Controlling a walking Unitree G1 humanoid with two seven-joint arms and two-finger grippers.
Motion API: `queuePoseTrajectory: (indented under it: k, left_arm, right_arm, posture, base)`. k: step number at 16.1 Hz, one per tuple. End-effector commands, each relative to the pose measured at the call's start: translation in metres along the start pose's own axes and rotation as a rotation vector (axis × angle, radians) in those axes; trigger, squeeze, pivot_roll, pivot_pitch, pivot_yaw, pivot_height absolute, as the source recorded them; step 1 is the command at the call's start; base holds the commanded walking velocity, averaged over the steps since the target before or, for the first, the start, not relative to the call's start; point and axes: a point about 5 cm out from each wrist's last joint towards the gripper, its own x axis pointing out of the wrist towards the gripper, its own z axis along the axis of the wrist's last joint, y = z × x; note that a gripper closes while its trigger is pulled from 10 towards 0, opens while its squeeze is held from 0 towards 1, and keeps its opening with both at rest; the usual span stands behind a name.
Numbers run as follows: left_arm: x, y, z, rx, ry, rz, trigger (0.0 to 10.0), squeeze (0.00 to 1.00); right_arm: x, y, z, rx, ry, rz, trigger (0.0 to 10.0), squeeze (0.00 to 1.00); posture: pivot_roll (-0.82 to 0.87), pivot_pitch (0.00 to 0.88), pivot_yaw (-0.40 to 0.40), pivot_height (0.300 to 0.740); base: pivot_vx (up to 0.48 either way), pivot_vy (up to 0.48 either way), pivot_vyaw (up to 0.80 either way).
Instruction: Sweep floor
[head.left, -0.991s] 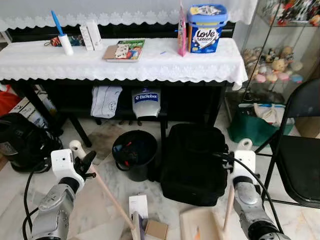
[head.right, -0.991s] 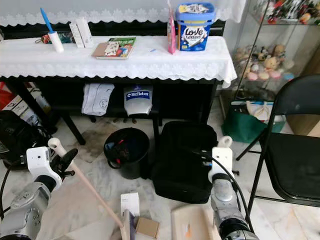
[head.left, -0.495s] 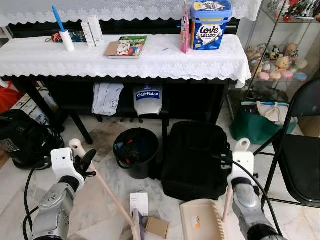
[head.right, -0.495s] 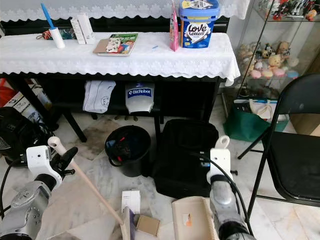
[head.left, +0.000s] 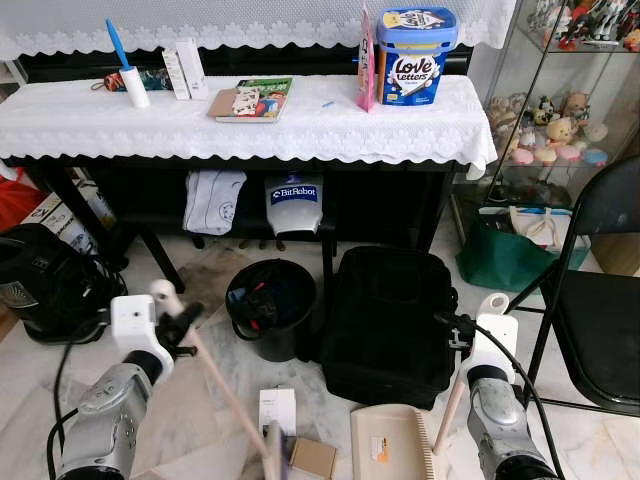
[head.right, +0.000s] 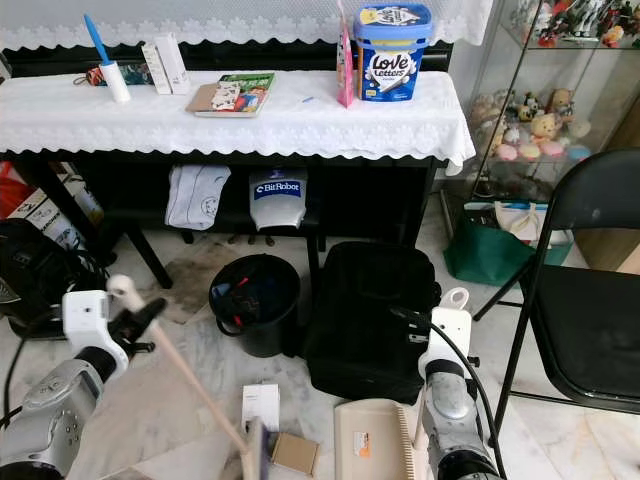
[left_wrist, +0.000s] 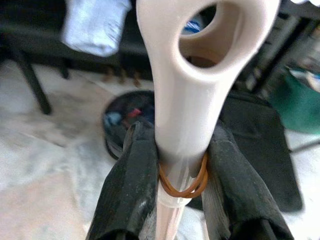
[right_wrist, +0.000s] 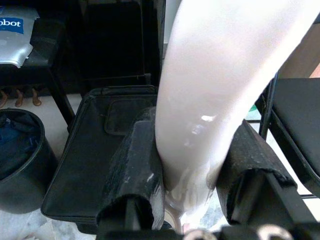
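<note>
Under the table a black bin (head.left: 268, 308) holds rubbish; left fingers (left_wrist: 130, 185) clamp the broom (head.left: 215, 385), right fingers (right_wrist: 137, 170) the dustpan (head.left: 392, 446)

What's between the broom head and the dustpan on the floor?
A small cardboard box lies between the broom head and the dustpan, beside a white card. That is debris to sweep; nothing else visibly blocks the path.

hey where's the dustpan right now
The dustpan lies on the floor, low in the head views, right of the small cardboard box, its handle clamped in the right gripper.
</note>
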Motion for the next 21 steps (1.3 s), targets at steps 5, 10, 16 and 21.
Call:
queuePoseTrajectory:
  k: [5,10,16,21]
  left_arm:
    - [0.0,-0.023,0.003,-0.198,0.019,-0.182,10.0,0.0]
    - [0.001,-0.024,0.016,-0.274,-0.055,-0.181,10.0,0.0]
    - [-0.003,-0.011,0.057,-0.102,-0.32,0.032,10.0,0.0]
    - [-0.009,-0.015,0.083,-0.005,-0.497,0.134,10.0,0.0]
  right_arm:
    - [-0.006,0.007,-0.017,0.039,0.097,0.025,10.0,0.0]
    - [-0.004,0.008,-0.012,0.036,0.08,0.028,10.0,0.0]
    - [0.001,0.01,0.007,0.05,-0.04,0.057,10.0,0.0]
    - [0.003,0.018,0.027,0.062,-0.16,0.124,10.0,0.0]
  posture:
    - [0.16,0.0,0.078,0.74]
    - [0.16,0.0,0.072,0.74]
    - [0.15,0.0,0.065,0.74]
    - [0.14,0.0,0.046,0.74]
  base:
    - [0.0,0.0,0.0]
    - [0.0,0.0,0.0]
    - [0.0,0.0,0.0]
    - [0.0,0.0,0.0]
